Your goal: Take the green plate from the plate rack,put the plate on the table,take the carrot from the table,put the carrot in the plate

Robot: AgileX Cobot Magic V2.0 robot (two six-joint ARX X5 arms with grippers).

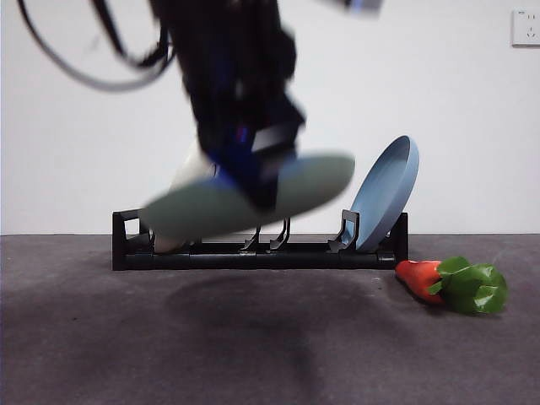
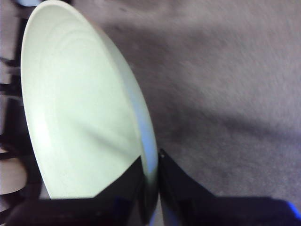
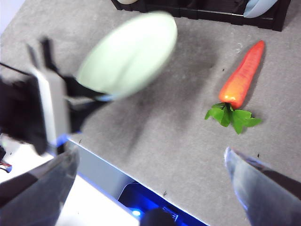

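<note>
Left tool (image 2: 150, 188) clamps the green plate (image 1: 245, 198) by its rim, tilted, above the tabletop (image 1: 126, 337); right tool (image 3: 150, 188) spread wide, empty; carrot (image 1: 456, 283) beside the rack (image 1: 253, 253).

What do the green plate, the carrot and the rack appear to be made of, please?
Green plate: probably matte plastic, with an even pale surface and faint moulded rings. Carrot: likely glossy plastic with a smooth orange body; its leaves look like thin plastic or fabric. Rack: black and rigid, plastic or coated metal; unclear.
</note>
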